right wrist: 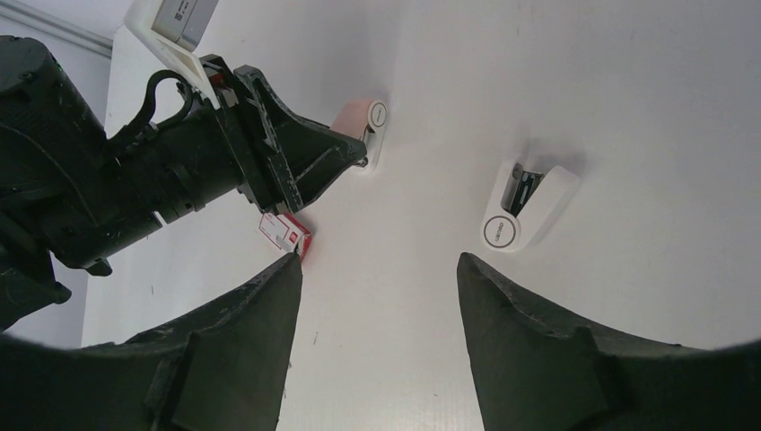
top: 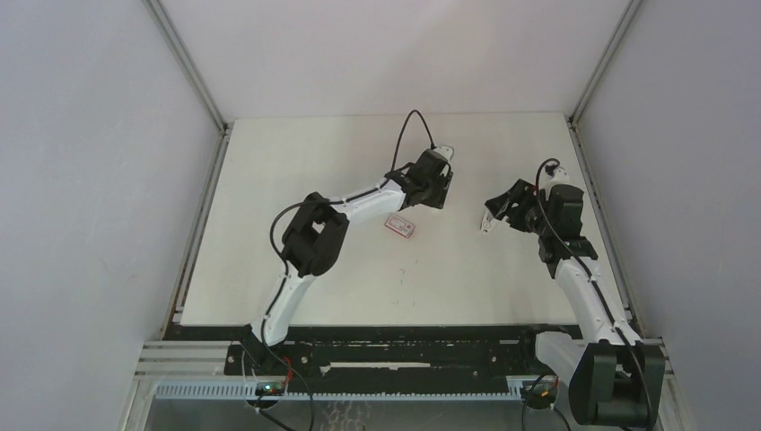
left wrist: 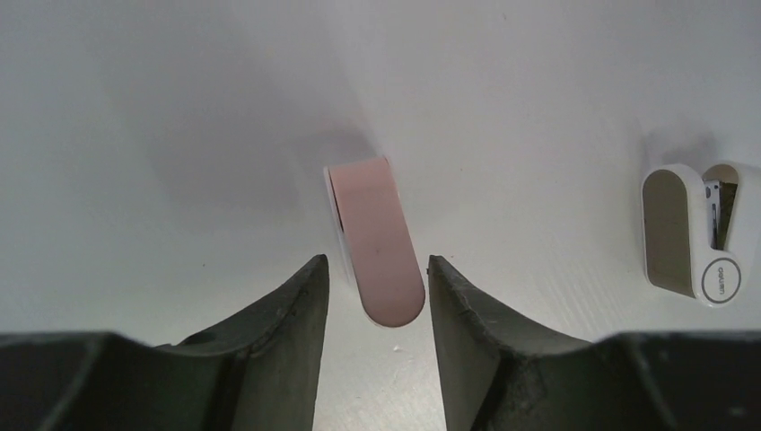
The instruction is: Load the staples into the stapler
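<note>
The staples are a small red-and-white box (top: 400,225) lying flat mid-table, also seen by my right gripper's left fingertip (right wrist: 287,235). A white-and-taupe stapler (left wrist: 691,235) lies with its top raised and its metal channel showing (right wrist: 525,206). A small pink-and-white stapler-like thing (left wrist: 375,242) lies on the table, its rounded end between my left gripper's fingers. My left gripper (left wrist: 377,262) is open, with a gap on each side of the pink thing. My right gripper (right wrist: 379,258) hangs open over bare table, holding nothing, short of the white stapler.
The white table (top: 359,278) is walled by grey panels at the left, back and right. My left arm (top: 310,238) stretches across the middle towards the back. The right arm (top: 574,260) stands along the right edge.
</note>
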Controlling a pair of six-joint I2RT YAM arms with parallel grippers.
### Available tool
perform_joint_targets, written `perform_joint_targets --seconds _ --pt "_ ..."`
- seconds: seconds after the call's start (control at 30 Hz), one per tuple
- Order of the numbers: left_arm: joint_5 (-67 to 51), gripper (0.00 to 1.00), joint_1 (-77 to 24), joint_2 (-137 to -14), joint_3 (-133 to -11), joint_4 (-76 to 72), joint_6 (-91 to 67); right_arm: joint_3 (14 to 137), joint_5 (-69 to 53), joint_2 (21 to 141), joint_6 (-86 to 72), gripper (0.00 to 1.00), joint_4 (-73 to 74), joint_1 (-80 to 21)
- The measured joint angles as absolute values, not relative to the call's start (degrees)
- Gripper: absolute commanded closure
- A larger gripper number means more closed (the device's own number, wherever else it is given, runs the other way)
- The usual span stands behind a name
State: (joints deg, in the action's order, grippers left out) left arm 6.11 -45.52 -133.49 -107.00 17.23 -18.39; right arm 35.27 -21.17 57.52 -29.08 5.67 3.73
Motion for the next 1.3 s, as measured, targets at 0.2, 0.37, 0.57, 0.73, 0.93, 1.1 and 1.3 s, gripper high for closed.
perform_joint_targets --seconds 0.2,0.37,0.57,0.73,0.93,1.1,1.3 --pt "7.3 0.87 -45.5 -134.3 -108.9 18.5 -18.8 35.3 -21.3 57.8 -29.4 0.37 5.7 3.7" --pt "7.4 1.00 -45.5 -133.8 -108.2 18.2 -20.3 35.3 -22.2 57.8 -29.3 0.33 5.6 3.9" --pt "7.1 1.00 -45.3 -120.6 -91.4 14.2 -24.5 34.5 -27.0 57.2 -28.5 0.23 3.7 4.0" --pt "6.2 1.00 -44.5 -101.4 -76.6 9.5 -30.3 33.7 -28.6 56.0 -27.0 0.21 1.6 0.3" --pt "6.0 1.00 -44.0 -83.2 -61.5 2.6 -37.6 34.0 -30.1 58.8 -25.7 0.23 -1.7 -9.7" --pt "6.3 1.00 -44.0 -76.6 -51.8 1.3 -43.2 34.3 -29.8 64.0 -25.4 0.25 -4.1 -19.9" --pt "6.3 1.00 -44.0 -73.7 -46.9 1.4 -47.1 34.3 -26.5 69.0 -25.8 0.29 -6.7 -31.1"
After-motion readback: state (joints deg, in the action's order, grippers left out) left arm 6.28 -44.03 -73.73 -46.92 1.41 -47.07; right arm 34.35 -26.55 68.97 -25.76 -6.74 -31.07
